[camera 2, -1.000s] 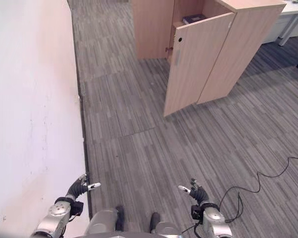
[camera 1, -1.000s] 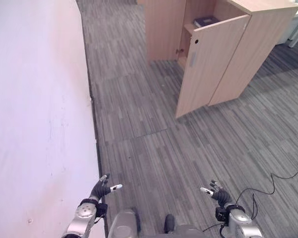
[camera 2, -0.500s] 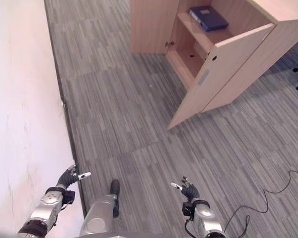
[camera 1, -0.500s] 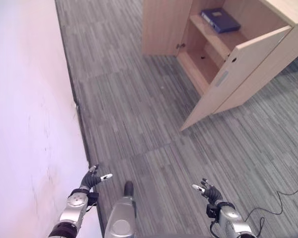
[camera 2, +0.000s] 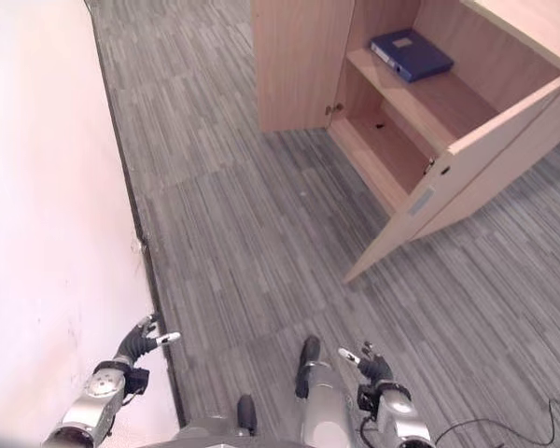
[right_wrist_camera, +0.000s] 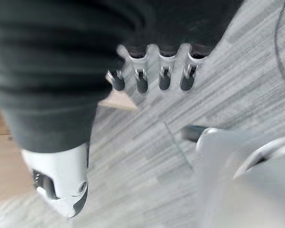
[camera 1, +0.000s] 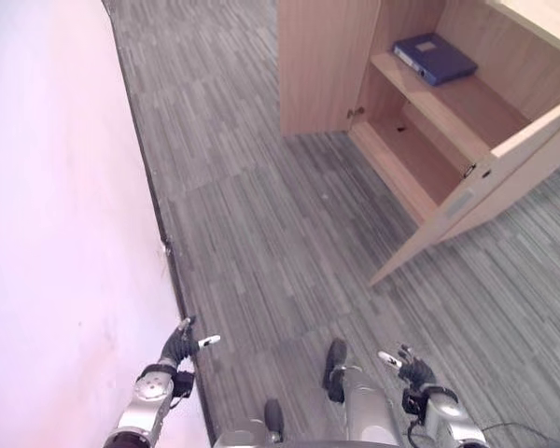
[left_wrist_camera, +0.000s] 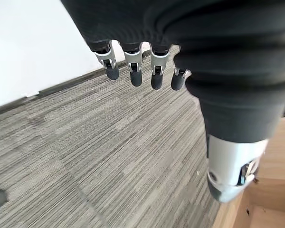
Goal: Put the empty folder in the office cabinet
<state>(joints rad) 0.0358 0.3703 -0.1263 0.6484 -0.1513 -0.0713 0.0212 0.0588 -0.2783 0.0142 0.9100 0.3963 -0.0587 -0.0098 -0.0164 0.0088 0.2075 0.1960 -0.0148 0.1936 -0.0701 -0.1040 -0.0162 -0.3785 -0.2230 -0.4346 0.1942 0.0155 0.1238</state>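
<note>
The flat blue folder lies on the open light-wood cabinet's upper shelf; left hand and right hand hang relaxed, holding nothing; the folder was already there earlier, and the robot is still walking up to the cabinet.

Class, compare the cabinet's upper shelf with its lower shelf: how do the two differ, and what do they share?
The upper shelf carries a blue folder lying flat near its far end; the lower shelf carries no folder. The upper shelf sits above and partly overhangs the lower shelf, hiding its back. Both are light wood boards inside the same open cabinet, exposed by the swung-out door.
</note>
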